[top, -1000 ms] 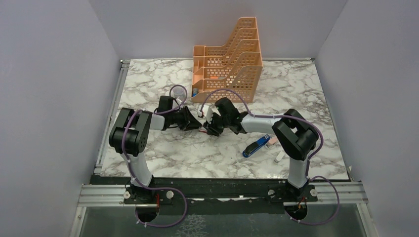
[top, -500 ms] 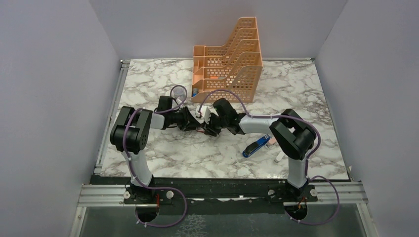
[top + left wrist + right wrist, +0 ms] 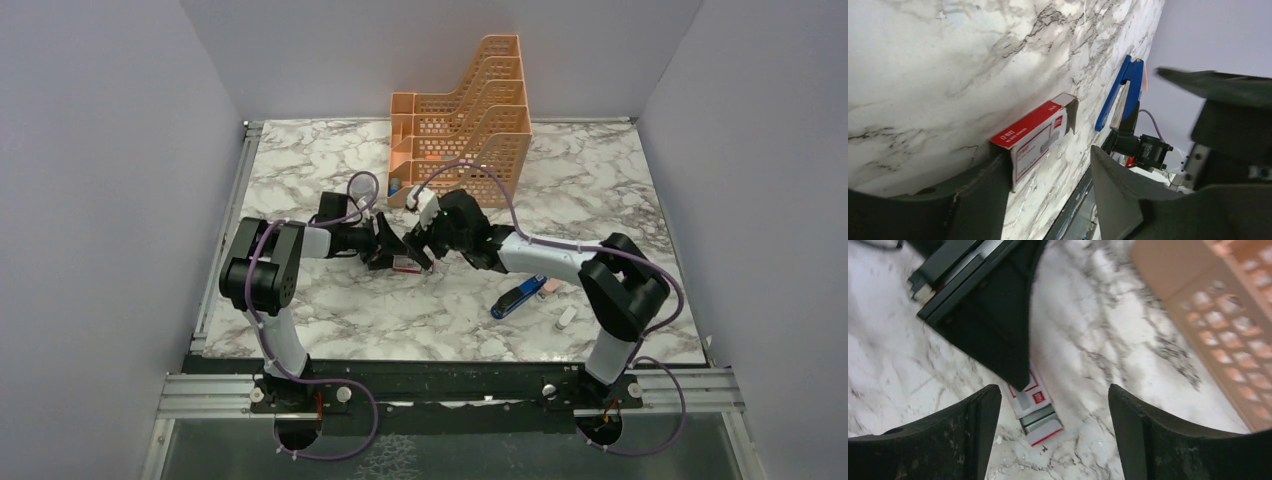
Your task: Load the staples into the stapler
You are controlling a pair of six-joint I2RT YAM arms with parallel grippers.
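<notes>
Left gripper (image 3: 1048, 160) and right gripper (image 3: 1053, 390) both gape; staples box (image 3: 1030, 132) lies flat, open end toward stapler (image 3: 1120, 92).

L arm (image 3: 268, 262): elbow folded, forearm stretched inward, wrist approx level. L gripper (image 3: 396, 258) — jaws parted, moderate gap. R arm (image 3: 560, 258): long reach inward, wrist pitched down. R gripper (image 3: 421, 244) — jaws spread wide. Tips nearly nose to nose; one L finger sits just ahead of R's gap.
</notes>
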